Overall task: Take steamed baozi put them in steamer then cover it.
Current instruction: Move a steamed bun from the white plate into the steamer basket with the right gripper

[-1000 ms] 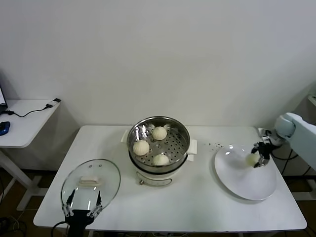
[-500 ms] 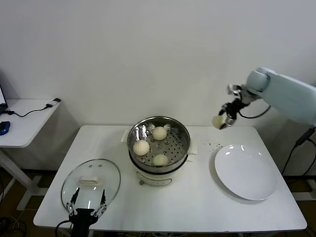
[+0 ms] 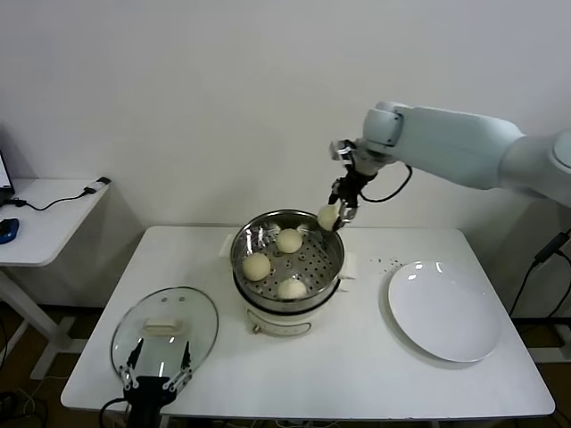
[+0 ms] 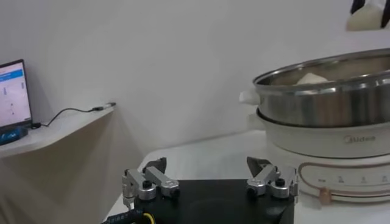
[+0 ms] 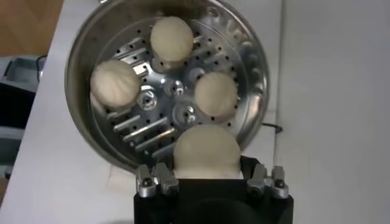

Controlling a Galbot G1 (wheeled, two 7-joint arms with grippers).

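The shiny steamer (image 3: 312, 299) stands mid-table on its white base with three baozi (image 3: 288, 240) (image 3: 256, 266) (image 3: 291, 288) on its perforated floor. My right gripper (image 3: 339, 212) hangs just above the steamer's far right rim, shut on another baozi (image 3: 328, 217). From the right wrist, that baozi (image 5: 206, 152) fills the right gripper (image 5: 206, 167) above the steamer (image 5: 76, 36). The glass cover (image 3: 165, 328) lies flat at the table's front left. My left gripper (image 3: 159, 358) waits open at the near edge of the cover, with nothing in the left gripper (image 4: 207, 170).
A white plate (image 3: 443, 309) lies bare at the table's right. A white side table (image 3: 45, 214) with a cable and a mouse stands beyond the left edge, and a laptop screen (image 4: 13, 91) shows there. Dark crumbs dot the table behind the plate.
My right arm lifted a baozi off the plate and carried it up and left to above the steamer's rim. The left arm has hardly moved.
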